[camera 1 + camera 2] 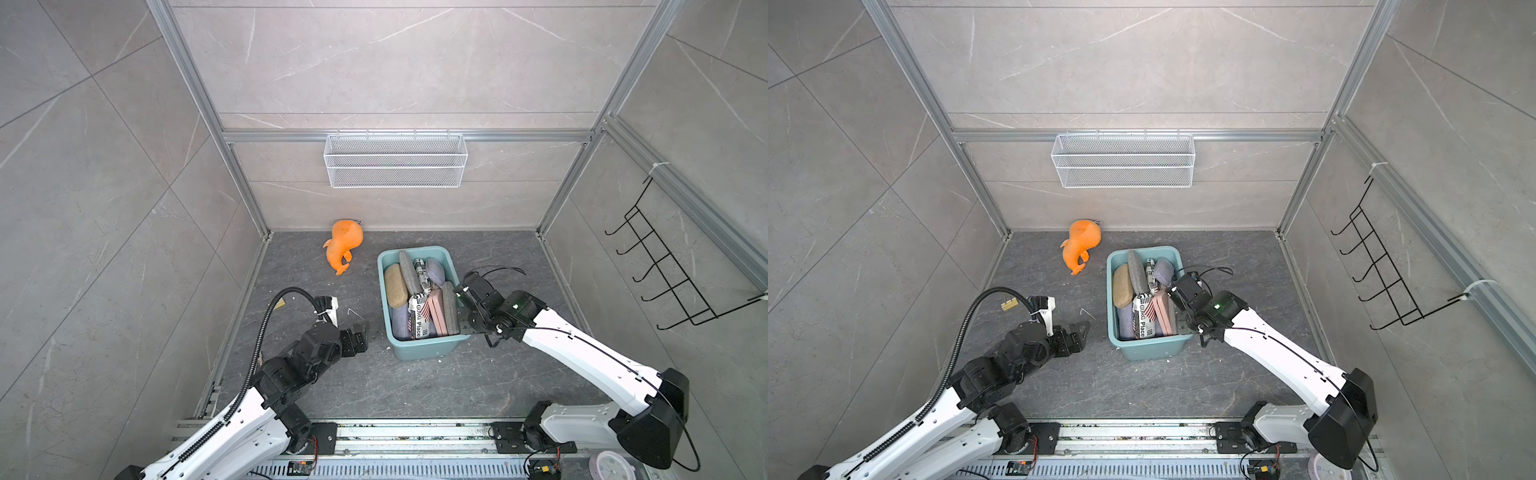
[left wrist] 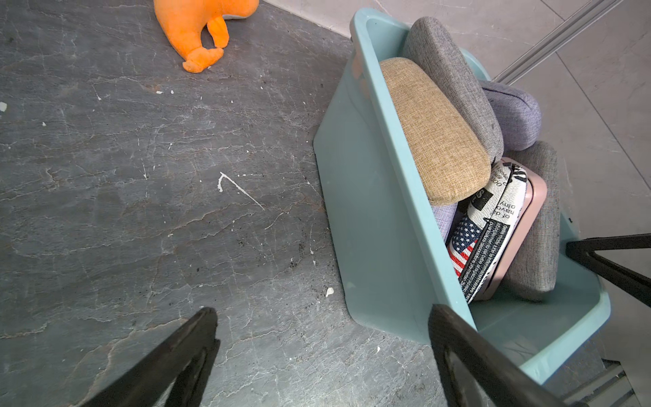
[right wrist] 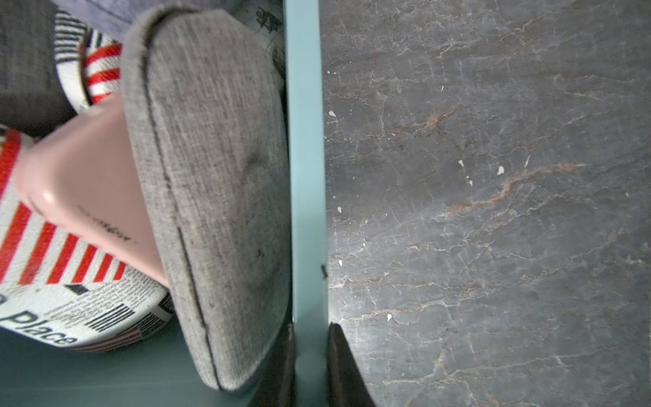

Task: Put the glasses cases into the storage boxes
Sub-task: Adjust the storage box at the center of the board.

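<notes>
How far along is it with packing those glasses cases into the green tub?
Done: the glasses cases fill the tub; none shows on the floor. In hand: the right end effector grips the tub's rim; the left end effector is open, empty. Left: seemingly no cases.

Setting: robot test cell in a lab. Evidence: aluminium extrusion frame (image 1: 291,136) around grey marble-look wall panels (image 1: 374,62); two white arms (image 1: 232,419) bolted to a slotted base rail (image 1: 415,432). Mock household fittings: wire basket (image 1: 395,166), hook rack (image 1: 669,266).
</notes>
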Available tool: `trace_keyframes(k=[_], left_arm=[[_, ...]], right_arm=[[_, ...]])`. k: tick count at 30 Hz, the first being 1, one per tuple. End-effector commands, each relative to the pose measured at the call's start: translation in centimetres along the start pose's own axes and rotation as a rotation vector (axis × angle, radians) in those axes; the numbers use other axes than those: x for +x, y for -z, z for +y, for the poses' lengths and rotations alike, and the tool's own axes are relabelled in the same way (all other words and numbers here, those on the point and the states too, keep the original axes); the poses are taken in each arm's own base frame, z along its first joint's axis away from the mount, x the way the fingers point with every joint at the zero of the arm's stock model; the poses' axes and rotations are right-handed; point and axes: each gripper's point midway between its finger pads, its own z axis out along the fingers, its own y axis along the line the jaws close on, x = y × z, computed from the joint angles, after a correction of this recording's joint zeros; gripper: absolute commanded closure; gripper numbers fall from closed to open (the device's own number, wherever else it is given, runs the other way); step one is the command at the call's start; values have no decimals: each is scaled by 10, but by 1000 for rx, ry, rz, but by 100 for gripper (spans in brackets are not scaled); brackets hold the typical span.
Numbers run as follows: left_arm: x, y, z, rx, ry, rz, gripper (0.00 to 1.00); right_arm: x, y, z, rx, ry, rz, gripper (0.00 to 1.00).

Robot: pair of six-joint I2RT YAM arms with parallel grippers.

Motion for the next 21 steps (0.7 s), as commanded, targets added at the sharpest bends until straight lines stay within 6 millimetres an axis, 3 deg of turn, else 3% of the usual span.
trace_keyframes(k=[1,8,12,15,21], left_arm=[[-11,8,-6,31,-16,-41,4],[-14,13,-5,43,-5,-61,4],[-13,16,-4,42,-6,-55,4],[-15,19,-3,36,-13,-67,4],[-30,32,-2,5,-51,-93,4]], right_arm=[[-2,13,-6,21,-124,-75,94],[3,21,19,-37,-171,-115,95],[-6,30,13,1,-119,-136,82],[-8,36,15,-7,-87,-126,60],[-24,69,2,1,-10,-200,47]])
